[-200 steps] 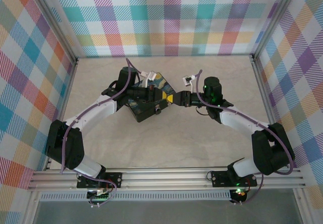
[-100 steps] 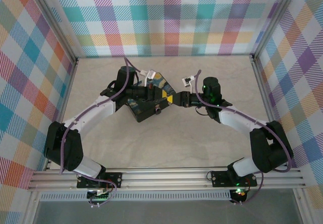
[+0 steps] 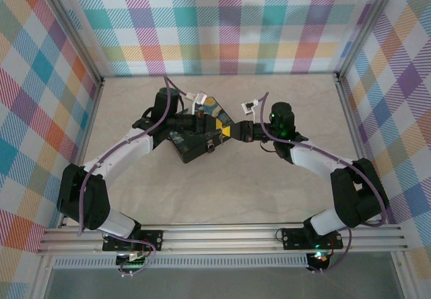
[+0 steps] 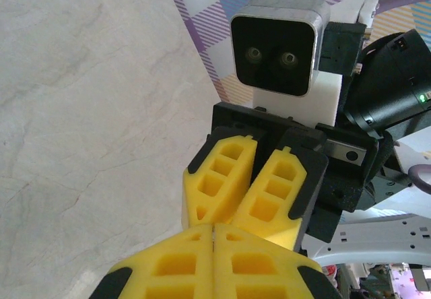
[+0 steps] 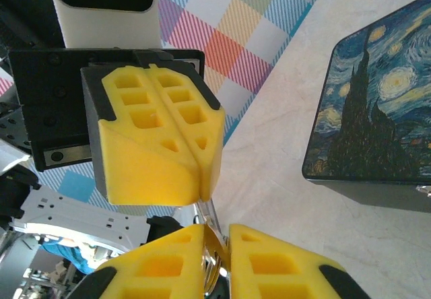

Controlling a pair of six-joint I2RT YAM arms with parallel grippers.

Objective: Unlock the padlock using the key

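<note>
One key (image 5: 213, 255) pinched in left gripper, tip-to-tip with closing right gripper.

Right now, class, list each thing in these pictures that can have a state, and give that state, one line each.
blue box: closed, lid down.
padlock: on the box's front; locked or open, too small to tell.
left gripper: shut, fingers pressed together.
right gripper: closing on the key.
key: held, not in the padlock.
</note>
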